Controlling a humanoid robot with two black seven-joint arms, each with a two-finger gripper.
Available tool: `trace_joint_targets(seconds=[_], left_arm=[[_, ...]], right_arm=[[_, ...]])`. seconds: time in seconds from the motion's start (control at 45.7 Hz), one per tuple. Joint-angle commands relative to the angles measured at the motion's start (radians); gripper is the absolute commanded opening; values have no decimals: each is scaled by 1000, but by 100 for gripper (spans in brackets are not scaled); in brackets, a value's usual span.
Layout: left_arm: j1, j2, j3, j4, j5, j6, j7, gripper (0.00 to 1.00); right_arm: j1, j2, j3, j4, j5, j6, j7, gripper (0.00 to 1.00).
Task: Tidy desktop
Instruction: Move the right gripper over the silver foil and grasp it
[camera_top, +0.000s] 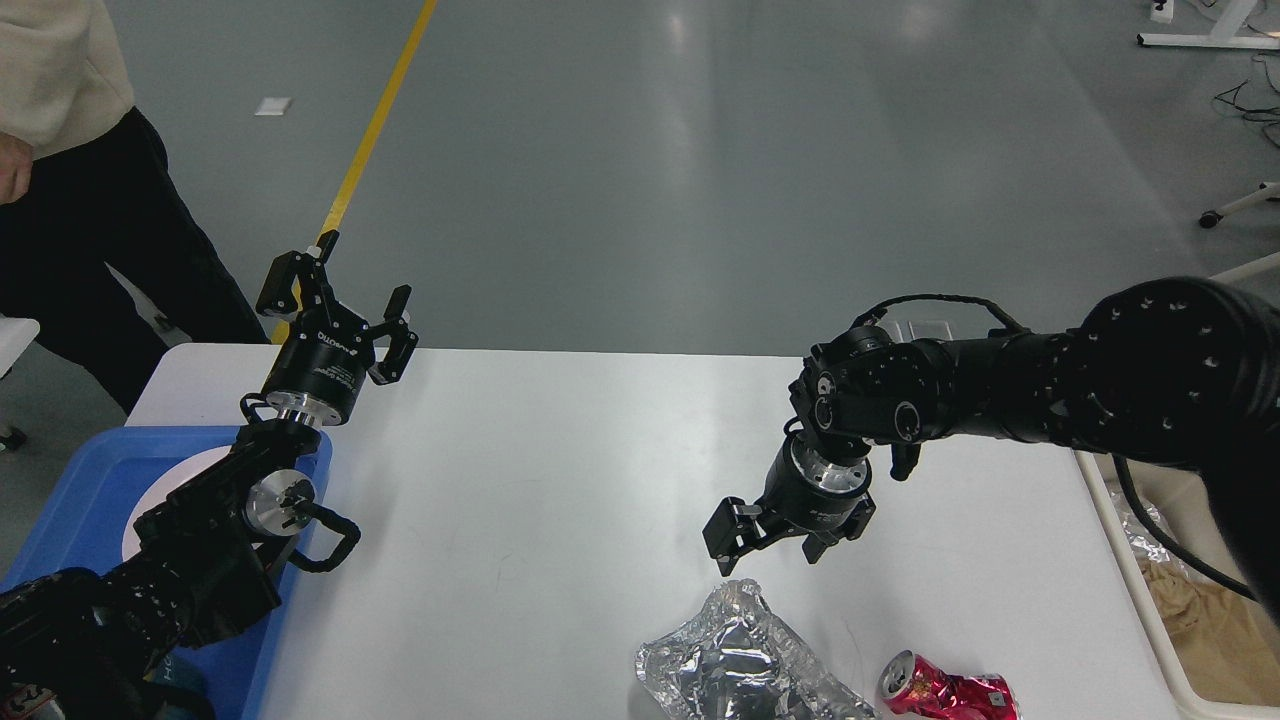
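Observation:
The white desktop carries a crumpled sheet of silver foil and a crushed red can near its front edge. My right gripper hangs open just above the foil's far edge, pointing down, with nothing between its fingers. My left gripper stands open and empty over the table's far left corner, pointing up and away.
A blue tray with a white plate sits at the left under my left arm. A cream bin at the right edge holds brown paper and foil. A person stands beyond the table's left corner.

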Motion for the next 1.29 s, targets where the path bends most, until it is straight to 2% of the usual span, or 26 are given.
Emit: trace_joint_targets(seconds=[0.0,0.613,1.094,1.269], left_arm=[[0,0,0,0,1,0,0,96],[0,0,0,0,0,-1,0,97],[0,0,0,0,1,-1,0,97],[2,0,0,0,0,-1,0,96]], right_arm=[[-19,0,-3,-12,1,-15,0,100],[-64,37,-5,-15,-3,-19,-1,100],[-142,42,-34,-58,-14,-93,-1,100],[-176,40,-44,-92,-5,-179,-1,100]])
